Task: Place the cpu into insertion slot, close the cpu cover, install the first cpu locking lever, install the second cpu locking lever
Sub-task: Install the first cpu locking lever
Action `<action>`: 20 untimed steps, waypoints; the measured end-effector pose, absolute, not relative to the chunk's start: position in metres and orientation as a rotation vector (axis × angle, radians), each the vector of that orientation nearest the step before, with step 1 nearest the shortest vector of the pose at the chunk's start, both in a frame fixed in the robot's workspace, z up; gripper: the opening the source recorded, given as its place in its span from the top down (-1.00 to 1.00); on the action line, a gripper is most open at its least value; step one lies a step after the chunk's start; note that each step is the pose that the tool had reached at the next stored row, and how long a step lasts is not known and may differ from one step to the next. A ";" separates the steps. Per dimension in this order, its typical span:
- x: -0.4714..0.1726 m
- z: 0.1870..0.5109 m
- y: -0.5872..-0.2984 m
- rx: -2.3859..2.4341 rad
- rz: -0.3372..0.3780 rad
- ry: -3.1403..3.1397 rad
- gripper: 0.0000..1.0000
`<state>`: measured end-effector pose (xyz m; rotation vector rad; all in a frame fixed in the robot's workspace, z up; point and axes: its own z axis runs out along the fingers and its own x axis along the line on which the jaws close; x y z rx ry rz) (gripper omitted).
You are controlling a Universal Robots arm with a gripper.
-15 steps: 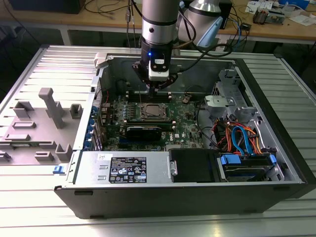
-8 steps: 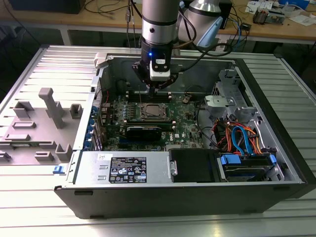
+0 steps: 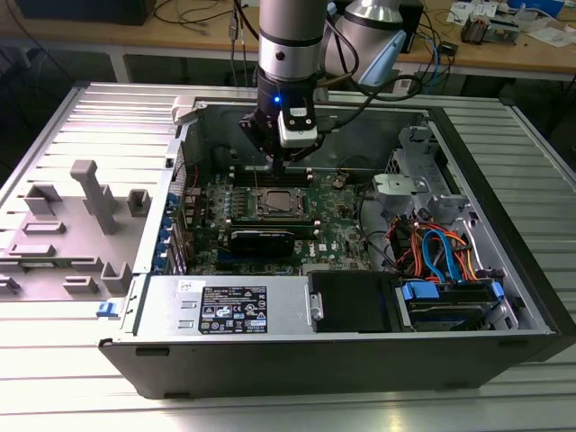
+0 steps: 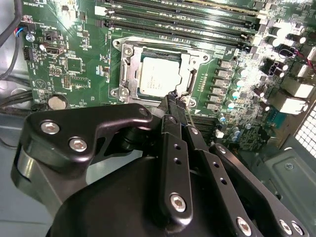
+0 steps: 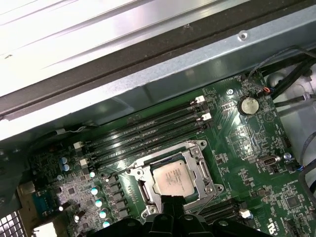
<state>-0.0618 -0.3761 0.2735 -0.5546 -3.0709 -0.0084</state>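
Slatted metal desk (image 3: 54,387) carries an open computer case (image 3: 270,364) laid on its side, so the green motherboard (image 3: 337,236) faces up toward the arm. The cpu (image 4: 158,74) sits in the insertion slot (image 4: 197,57), and the cpu cover (image 4: 129,71) lies flat around it, apparently pinning it down. The hand (image 4: 173,98), fingers together with nothing visible between them, hangs at the socket's edge, probably placed for the locking levers.

place: robot lab | sign 1: a robot arm (image 3: 288,45) hangs over an open computer case (image 3: 342,364) | sign 2: the case sits on a ribbed metal bench (image 3: 108,108) | sign 3: a long wooden bench (image 3: 180,38) behind holds tangled wires (image 3: 193,11) and small gadgets (image 3: 477,29)
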 end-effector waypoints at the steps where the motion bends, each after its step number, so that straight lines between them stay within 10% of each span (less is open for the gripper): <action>1: -0.062 0.274 -0.376 -0.554 -0.008 -3.071 0.79; 20: -0.062 0.273 -0.376 -0.550 -0.008 -3.072 0.79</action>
